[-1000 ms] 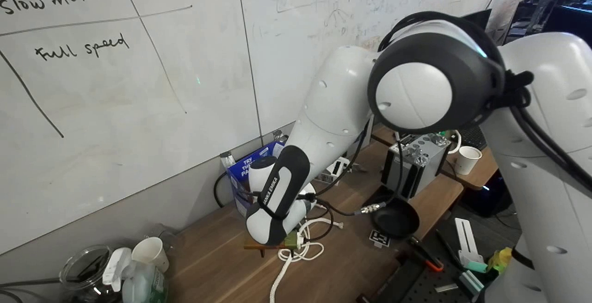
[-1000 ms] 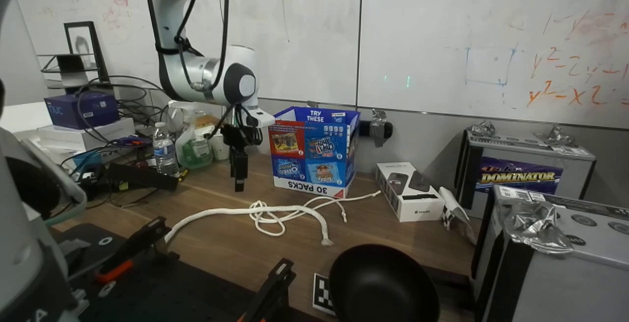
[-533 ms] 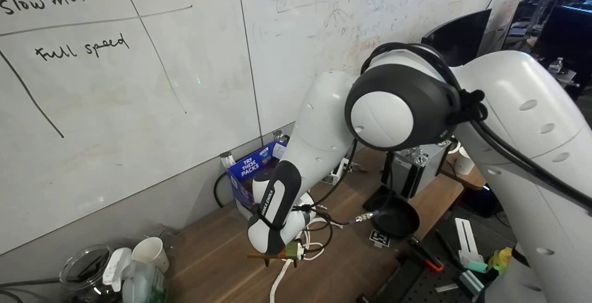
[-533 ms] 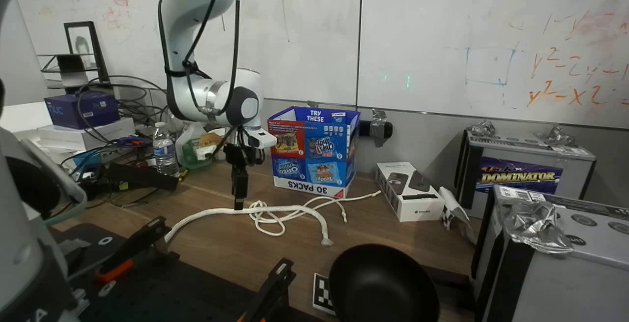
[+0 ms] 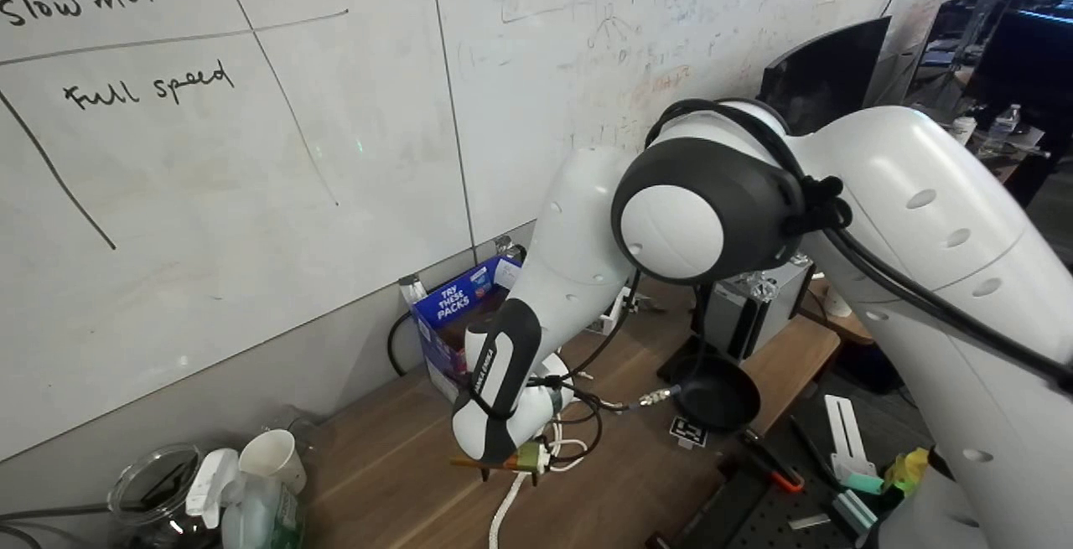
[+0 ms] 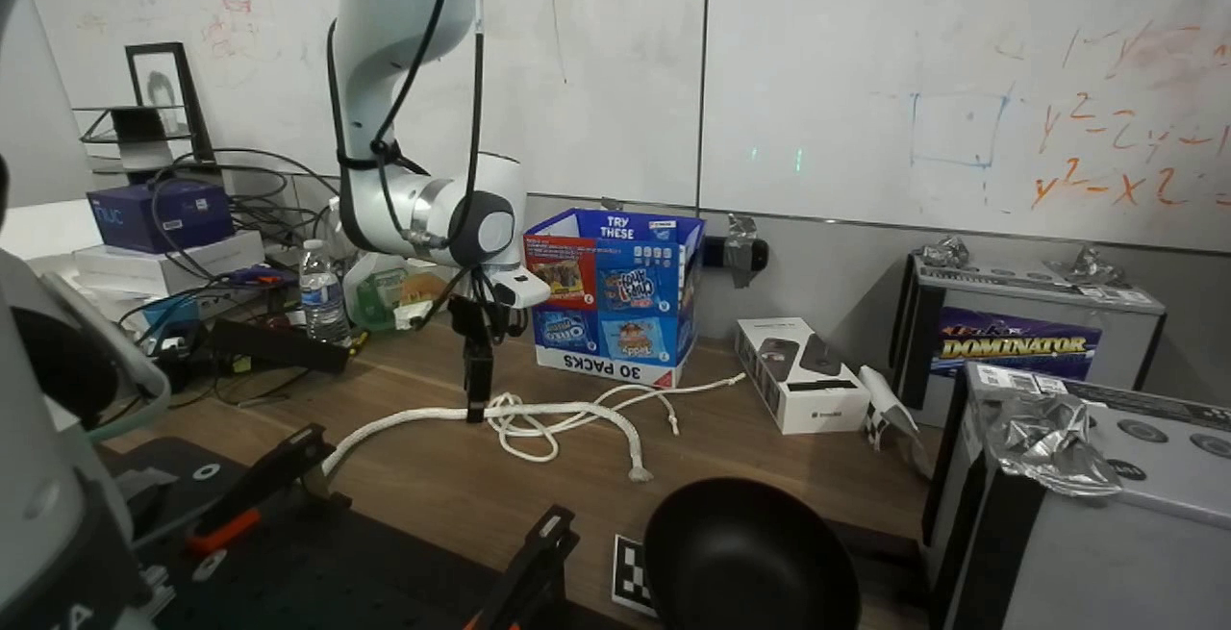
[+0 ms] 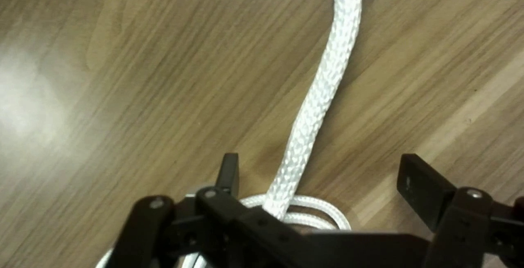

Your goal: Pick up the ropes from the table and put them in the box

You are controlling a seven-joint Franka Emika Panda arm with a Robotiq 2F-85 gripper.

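Front-left of the printed blue cardboard box [image 6: 615, 298], holds black two-fingered end effector [image 6: 476, 409] spread wide either side of thick white braided rope [image 7: 315, 104], probably to pinch and lift that; rightward, before the box, shows thin white cord [image 6: 539, 458] looped slack.

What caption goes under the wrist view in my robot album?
Open wide: a black two-fingered claw spans a thick white braided rope on a brown wood-grain table.
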